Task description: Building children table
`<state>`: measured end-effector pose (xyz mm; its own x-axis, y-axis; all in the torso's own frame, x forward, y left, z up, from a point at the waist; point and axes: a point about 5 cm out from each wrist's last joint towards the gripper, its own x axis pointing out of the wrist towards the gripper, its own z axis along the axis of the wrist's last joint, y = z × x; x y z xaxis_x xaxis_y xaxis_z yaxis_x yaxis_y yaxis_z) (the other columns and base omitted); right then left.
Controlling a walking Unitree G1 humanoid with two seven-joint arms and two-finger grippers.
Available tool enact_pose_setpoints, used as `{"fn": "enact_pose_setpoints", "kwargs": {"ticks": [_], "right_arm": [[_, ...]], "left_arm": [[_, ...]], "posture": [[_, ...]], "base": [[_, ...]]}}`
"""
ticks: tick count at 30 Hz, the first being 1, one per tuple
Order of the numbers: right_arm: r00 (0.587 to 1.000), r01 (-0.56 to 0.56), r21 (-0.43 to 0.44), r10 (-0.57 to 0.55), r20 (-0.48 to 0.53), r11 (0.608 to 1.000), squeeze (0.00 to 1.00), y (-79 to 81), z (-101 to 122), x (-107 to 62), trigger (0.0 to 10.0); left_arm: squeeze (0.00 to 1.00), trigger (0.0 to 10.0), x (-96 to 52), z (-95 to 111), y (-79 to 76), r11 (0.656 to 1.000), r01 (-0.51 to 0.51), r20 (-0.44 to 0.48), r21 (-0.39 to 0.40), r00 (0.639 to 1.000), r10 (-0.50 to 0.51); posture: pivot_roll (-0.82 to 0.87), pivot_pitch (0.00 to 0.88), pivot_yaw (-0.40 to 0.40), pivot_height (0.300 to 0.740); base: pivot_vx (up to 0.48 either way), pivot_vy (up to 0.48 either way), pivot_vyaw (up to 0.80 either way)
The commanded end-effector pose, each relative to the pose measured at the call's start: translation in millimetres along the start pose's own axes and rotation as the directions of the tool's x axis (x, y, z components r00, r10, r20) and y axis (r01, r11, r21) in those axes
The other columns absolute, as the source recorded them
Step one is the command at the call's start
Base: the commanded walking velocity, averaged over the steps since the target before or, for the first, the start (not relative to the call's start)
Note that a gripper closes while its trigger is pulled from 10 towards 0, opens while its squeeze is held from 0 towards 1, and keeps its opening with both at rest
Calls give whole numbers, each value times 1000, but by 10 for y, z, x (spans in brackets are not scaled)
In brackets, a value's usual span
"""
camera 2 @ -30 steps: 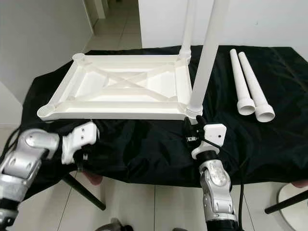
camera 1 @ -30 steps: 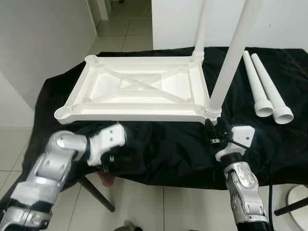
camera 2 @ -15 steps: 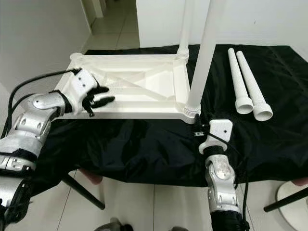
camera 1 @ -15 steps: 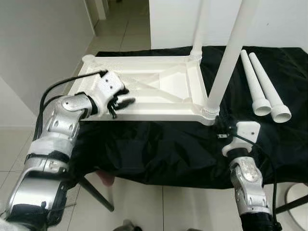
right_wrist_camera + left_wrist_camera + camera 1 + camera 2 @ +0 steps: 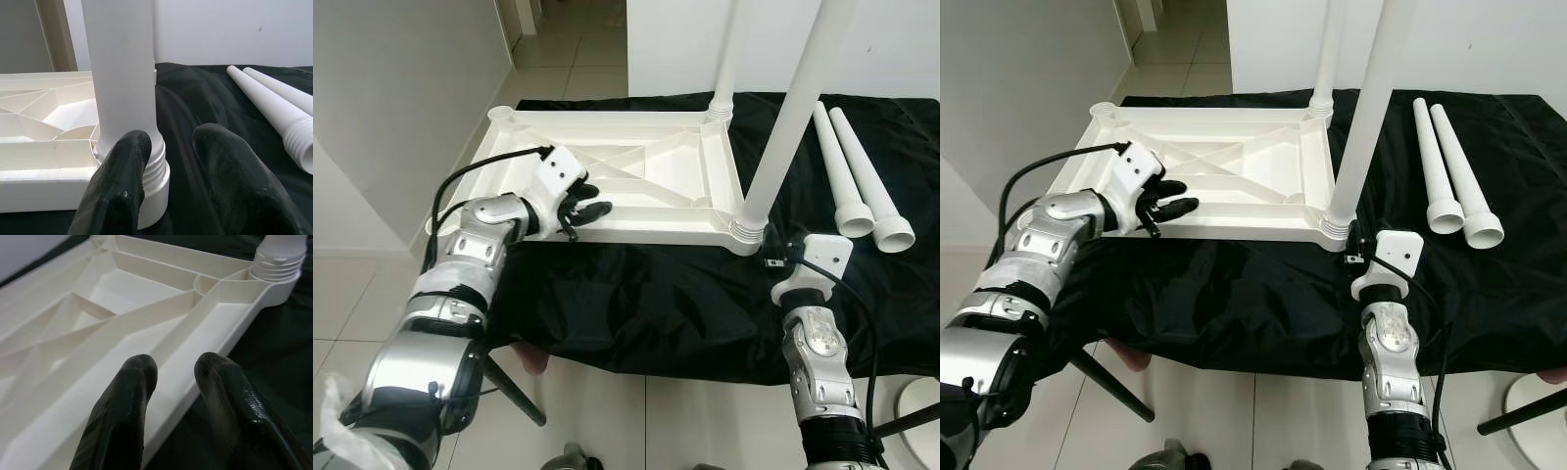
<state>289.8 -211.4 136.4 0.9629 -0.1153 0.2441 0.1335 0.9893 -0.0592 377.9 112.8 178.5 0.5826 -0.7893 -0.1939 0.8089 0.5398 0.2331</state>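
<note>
A white plastic table top [image 5: 651, 176] lies upside down on a black cloth [image 5: 656, 294]. Two white legs stand screwed into its right corners, the near leg [image 5: 790, 117] and the far leg [image 5: 728, 49]. Two loose legs [image 5: 842, 176] [image 5: 869, 181] lie side by side on the cloth at the right. My left gripper [image 5: 592, 201] hovers open over the top's near-left rim [image 5: 161, 416], holding nothing. Just in front of the near leg's threaded collar [image 5: 154, 169], my right gripper [image 5: 168, 142] is open, with its fingers [image 5: 122, 181] close to the collar and nothing between them.
The cloth hangs over the front edge, with a dark stand leg [image 5: 514, 392] on the tiled floor below. A grey wall [image 5: 401, 88] runs along the left. A white round object [image 5: 922, 403] sits on the floor at the bottom right.
My left arm rose from below the front edge onto the table top's near-left part, then edged slightly right. The right gripper stayed by the near leg's base.
</note>
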Motion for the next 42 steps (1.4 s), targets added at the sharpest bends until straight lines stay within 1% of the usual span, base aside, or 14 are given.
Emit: {"fn": "enact_pose_setpoints", "kwargs": {"ticks": [1, 7, 11, 15, 16, 18, 21, 22, 23, 24, 36, 38, 40, 42], "right_arm": [[1000, 5, -12, -5, 11, 1000, 0, -10, 15, 36, 10000], [999, 15, -18, -14, 28, 1000, 0, -30, 57, 82, 10000], [999, 15, -32, -14, 34, 999, 0, -43, 66, 74, 10000], [999, 17, -34, -16, 34, 999, 0, -50, 66, 69, 10000], [999, 22, -35, -21, 34, 999, 0, -57, 66, 62, 10000], [999, 26, -34, -24, 34, 999, 0, -60, 66, 54, 10000], [999, 28, -31, -27, 35, 999, 0, -53, 64, 48, 10000], [999, 29, -31, -27, 36, 999, 0, -43, 66, 43, 10000], [999, 29, -31, -27, 36, 999, 0, -43, 66, 43, 10000], [999, 26, -30, -25, 37, 999, 0, -26, 71, 34, 10000], [999, 34, -39, -32, 41, 999, 0, -23, 106, -47, 10000], [998, 45, -41, -43, 43, 998, 0, -34, 130, -86, 10000], [997, 58, -40, -56, 44, 998, 0, -46, 146, -120, 10000], [997, 62, -39, -60, 44, 997, 0, -46, 152, -133, 10000]], "left_arm": [[0, 10000, -8, -67, 50, 992, -116, -3, -39, 993, 116], [0, 10000, 50, -205, 24, 987, -122, -60, -100, 991, 117], [0, 10000, 67, -249, 29, 984, -156, -94, -90, 985, 148], [0, 10000, 70, -259, 36, 980, -171, -100, -99, 982, 162], [1000, 10000, 70, -259, 55, 973, -200, -100, -114, 977, 189], [1000, 10000, 67, -257, 82, 965, -238, -107, -113, 968, 226], [1000, 10000, 67, -253, 101, 960, -260, -113, -107, 962, 248], [1000, 10000, 69, -249, 116, 956, -281, -125, -83, 955, 270], [1000, 10000, 69, -249, 116, 956, -281, -125, -83, 955, 270], [0, 10000, 72, -238, 131, 953, -296, -133, -62, 949, 286], [0, 10000, 96, -239, 148, 942, -334, -170, -37, 931, 323], [0, 10000, 111, -245, 149, 932, -360, -187, -38, 919, 347], [0, 10000, 124, -249, 161, 912, -407, -209, -42, 896, 391], [0, 10000, 124, -249, 168, 906, -421, -214, -44, 890, 404]], "posture": [[-48, 0, 80, 740], [-63, 0, 85, 740], [-71, 0, 88, 740], [-78, 0, 90, 740], [-82, 0, 92, 740], [-83, 0, 94, 740], [-87, 1, 94, 740], [-91, 7, 95, 740], [-91, 7, 95, 740], [-99, 16, 98, 740], [-143, 69, 124, 740], [-160, 89, 133, 740], [-172, 96, 138, 740], [-173, 100, 139, 740]], "base": [[0, 0, 0], [0, 0, 0], [0, 0, 0], [0, 0, 0], [0, 0, 0], [0, 0, 0], [0, 0, 0], [0, 0, 0], [0, 0, 0], [0, 0, 0], [0, 0, 0], [0, 0, 0], [0, 0, 0], [0, 0, 0]]}}
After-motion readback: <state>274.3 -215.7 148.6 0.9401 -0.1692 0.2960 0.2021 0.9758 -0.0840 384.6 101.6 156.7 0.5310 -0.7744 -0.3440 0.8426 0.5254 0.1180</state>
